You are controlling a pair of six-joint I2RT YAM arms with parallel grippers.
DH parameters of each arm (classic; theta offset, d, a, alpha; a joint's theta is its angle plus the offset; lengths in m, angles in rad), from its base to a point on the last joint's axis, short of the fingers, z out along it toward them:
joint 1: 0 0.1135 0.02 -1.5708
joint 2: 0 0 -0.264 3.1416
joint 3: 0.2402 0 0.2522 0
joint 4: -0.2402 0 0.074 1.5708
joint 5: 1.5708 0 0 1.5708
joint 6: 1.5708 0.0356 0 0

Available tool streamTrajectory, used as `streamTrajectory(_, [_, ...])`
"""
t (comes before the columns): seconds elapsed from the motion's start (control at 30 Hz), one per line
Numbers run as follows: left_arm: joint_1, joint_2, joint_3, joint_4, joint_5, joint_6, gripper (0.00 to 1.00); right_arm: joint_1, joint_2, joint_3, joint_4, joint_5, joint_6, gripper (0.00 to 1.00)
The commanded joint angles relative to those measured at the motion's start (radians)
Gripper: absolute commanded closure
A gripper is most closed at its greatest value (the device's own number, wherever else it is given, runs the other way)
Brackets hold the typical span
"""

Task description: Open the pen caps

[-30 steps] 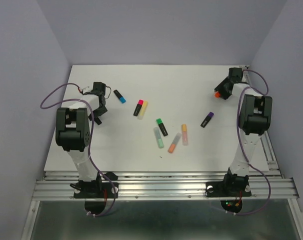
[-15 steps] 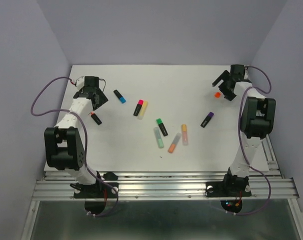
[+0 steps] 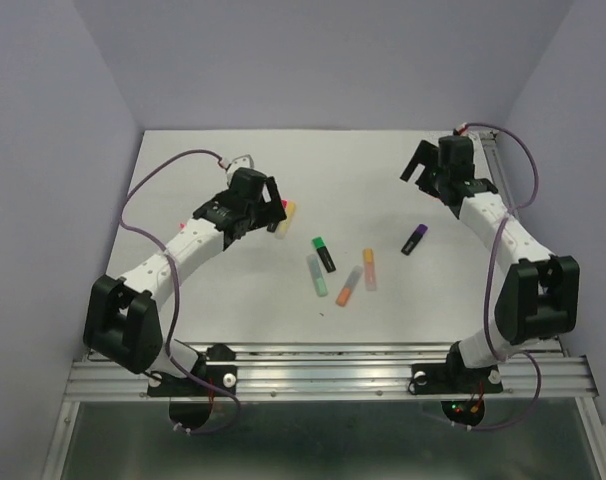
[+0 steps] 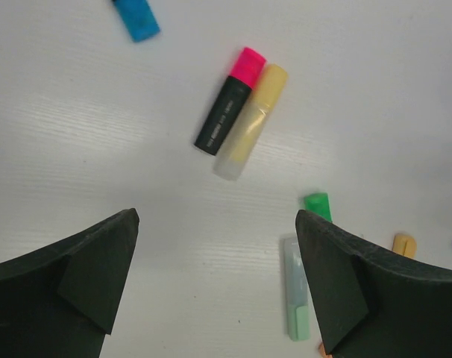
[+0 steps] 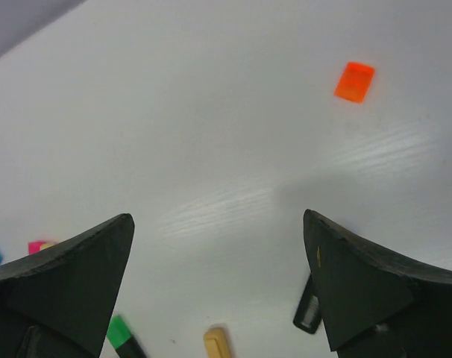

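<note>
From where I stand, the left fingers (image 4: pixel 69 291) are spread wide and empty, poised by the pink cap (image 4: pixel 248 60), which sits on its black pen (image 4: pixel 220 119) against a yellow pen (image 4: pixel 252 123). A blue cap (image 4: pixel 136 16) lies near, to its left. Far right of the pink cap, the right fingers (image 5: pixel 360 283) gape empty near a loose orange cap (image 5: pixel 354 82) on the tabletop (image 3: pixel 263 300).

White table (image 3: pixel 253 295); highlighters (image 3: pixel 324 255), orange cap (image 5: pixel 354 81) scattered

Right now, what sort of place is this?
Probably a lab test cell: plain lavender walls boxing in a white table, two robot arms bolted to an aluminium rail, highlighter pens scattered.
</note>
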Motion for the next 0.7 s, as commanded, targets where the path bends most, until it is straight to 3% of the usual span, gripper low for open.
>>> streamTrajectory(0.0, [-0.119,0.033,-0.025,0.07,0.04,0.008,0.01,-0.018,-0.211,-0.203,0.093,0.061,0.009,0.0])
streamTrajectory(0.13, [-0.231,0.093,-0.026,0.08,0.057,-0.028,0.01,-0.019,-0.413,-0.384,0.169,0.059,0.057,0.0])
streamTrajectory(0.27, [-0.338,0.185,-0.012,0.071,0.034,-0.122,0.01,-0.019,-0.525,-0.456,0.151,0.056,0.077,0.0])
streamTrajectory(0.47, [-0.437,0.387,0.113,-0.121,-0.072,-0.219,0.01,-0.019,-0.566,-0.475,0.015,0.148,0.075,0.0])
streamTrajectory(0.67, [-0.437,0.395,0.112,-0.115,-0.07,-0.256,0.03,-0.018,-0.548,-0.478,-0.016,0.167,0.071,0.0])
